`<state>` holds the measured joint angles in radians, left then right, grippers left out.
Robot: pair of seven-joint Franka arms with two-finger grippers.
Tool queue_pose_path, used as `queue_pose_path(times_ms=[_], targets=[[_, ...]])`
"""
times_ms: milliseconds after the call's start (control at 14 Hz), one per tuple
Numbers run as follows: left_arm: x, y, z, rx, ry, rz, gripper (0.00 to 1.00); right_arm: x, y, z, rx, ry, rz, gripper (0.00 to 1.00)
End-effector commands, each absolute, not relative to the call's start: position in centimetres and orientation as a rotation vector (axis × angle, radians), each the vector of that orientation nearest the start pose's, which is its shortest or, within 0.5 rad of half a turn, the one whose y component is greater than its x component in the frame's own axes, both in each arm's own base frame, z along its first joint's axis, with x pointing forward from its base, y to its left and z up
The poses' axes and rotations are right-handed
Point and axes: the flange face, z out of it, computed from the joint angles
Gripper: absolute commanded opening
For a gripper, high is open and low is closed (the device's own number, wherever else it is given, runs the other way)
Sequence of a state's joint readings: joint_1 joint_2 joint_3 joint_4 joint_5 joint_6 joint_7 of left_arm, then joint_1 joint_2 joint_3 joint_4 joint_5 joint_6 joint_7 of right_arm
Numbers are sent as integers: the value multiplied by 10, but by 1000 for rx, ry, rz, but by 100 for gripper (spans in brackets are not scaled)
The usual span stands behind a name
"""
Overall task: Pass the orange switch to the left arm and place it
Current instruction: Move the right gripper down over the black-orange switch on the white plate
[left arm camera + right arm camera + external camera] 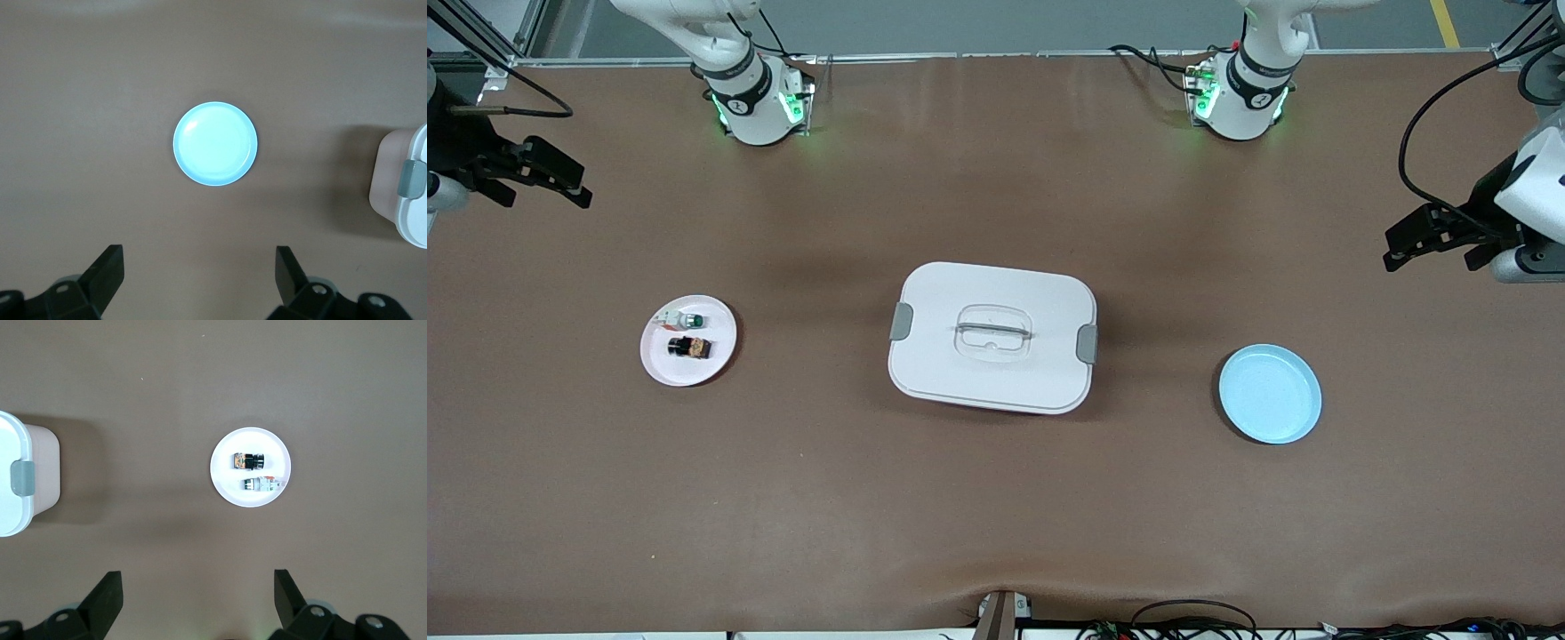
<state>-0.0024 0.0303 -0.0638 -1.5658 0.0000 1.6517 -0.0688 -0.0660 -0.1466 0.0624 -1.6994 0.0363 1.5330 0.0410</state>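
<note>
The orange switch [689,347] [248,461], a stubby black part with orange accents, lies on a small white plate [665,369] [225,479] toward the right arm's end of the table. The white box [992,336] stands in the middle of the table, and its edge shows in both wrist views [415,200] [17,480]. My right gripper [551,188] [199,590] hangs open and empty high over the table at that arm's end. My left gripper [1432,256] [200,267] hangs open and empty high over the opposite end.
A white switch with a green top [687,320] [261,484] shares the white plate. A light blue plate [1270,394] [215,143] with nothing on it sits toward the left arm's end. Cables lie along the table's near edge [1192,622].
</note>
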Motion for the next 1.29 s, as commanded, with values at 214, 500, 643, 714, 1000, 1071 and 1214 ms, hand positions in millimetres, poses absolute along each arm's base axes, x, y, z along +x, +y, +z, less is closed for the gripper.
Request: queue_pose_path(times_ms=[214, 500, 643, 714, 1000, 1071, 1214], targets=[[569, -37, 625, -3140, -5, -87, 100, 520, 6, 613, -3122, 43, 180, 100], [569, -34, 624, -3141, -12, -85, 100, 556, -3, 547, -3092, 50, 374, 100], [569, -33, 624, -3140, -14, -85, 100, 564, -8, 526, -3080, 73, 437, 100], [569, -33, 625, -3141, -14, -85, 100, 576, -13, 507, -3067, 71, 478, 100], [569, -32, 625, -3161, -13, -81, 100, 586, -37, 479, -3045, 120, 543, 100], [569, -32, 625, -3176, -21, -80, 100, 585, -37, 472, -3045, 123, 544, 100], [570, -31, 623, -3176, -33, -75, 100, 587, -47, 450, -3043, 153, 499, 100]])
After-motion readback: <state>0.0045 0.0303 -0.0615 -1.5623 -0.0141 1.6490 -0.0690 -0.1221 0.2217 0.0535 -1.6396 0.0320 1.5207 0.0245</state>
